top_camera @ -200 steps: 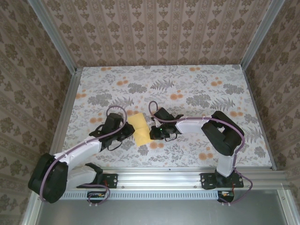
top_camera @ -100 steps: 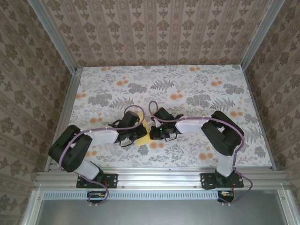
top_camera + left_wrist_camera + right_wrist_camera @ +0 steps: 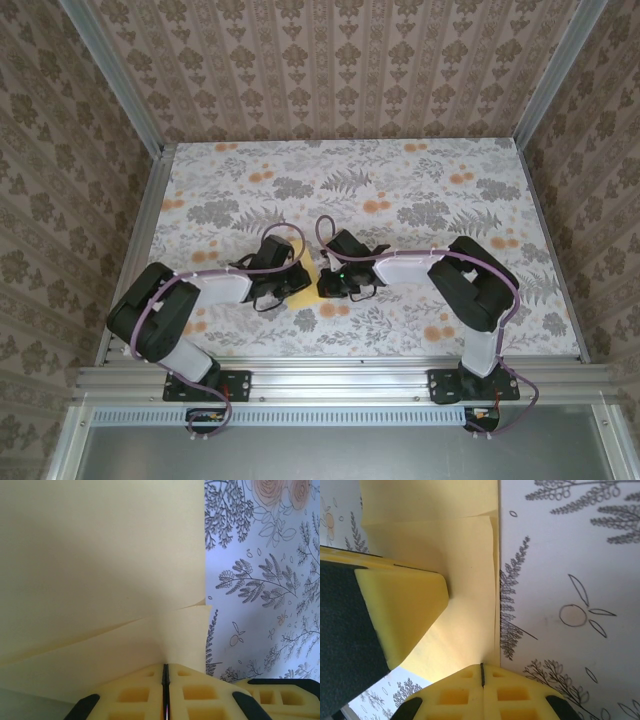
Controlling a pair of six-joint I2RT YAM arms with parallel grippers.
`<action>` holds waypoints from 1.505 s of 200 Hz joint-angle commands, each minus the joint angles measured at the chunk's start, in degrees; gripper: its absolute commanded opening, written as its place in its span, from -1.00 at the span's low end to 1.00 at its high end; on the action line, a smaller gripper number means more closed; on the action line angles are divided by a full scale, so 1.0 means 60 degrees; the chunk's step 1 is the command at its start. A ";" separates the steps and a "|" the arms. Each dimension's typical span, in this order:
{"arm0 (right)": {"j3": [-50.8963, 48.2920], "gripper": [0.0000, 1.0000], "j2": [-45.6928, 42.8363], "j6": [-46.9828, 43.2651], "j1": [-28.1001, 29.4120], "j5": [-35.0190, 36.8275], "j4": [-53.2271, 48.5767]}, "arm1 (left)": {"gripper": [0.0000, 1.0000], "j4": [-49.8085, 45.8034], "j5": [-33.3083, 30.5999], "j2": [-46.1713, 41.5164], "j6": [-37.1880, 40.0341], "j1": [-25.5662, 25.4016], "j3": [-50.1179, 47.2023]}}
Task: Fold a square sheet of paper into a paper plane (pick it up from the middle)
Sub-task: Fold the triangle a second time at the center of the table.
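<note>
The square sheet of paper (image 3: pixel 306 286) is pale yellow and lies folded on the floral tabletop between the two grippers, showing as a small patch from above. In the left wrist view the paper (image 3: pixel 100 555) spreads wide, its flap edges meeting near my left gripper (image 3: pixel 165 666). That gripper is slightly open, tip pressed on the sheet. My right gripper (image 3: pixel 482 666) is shut, tip on the paper (image 3: pixel 465 570) near its straight right edge. The left gripper's yellow finger (image 3: pixel 405 610) touches the sheet there too. From above, the left gripper (image 3: pixel 295 282) and right gripper (image 3: pixel 322 282) nearly meet.
The floral tablecloth (image 3: pixel 420 190) covers the whole table. Patterned walls (image 3: pixel 330 70) close in the back and both sides. An aluminium rail (image 3: pixel 330 375) runs along the near edge by the arm bases.
The left arm folded in and swung its gripper right, onto the sheet, covering most of it. The right gripper stayed put on the sheet's right side.
</note>
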 commanded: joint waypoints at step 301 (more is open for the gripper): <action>0.1940 -0.01 -0.1855 -0.1517 0.0221 0.2238 -0.4008 | 0.06 -0.3187 0.0606 -0.3261 0.2245 0.3315 -0.0049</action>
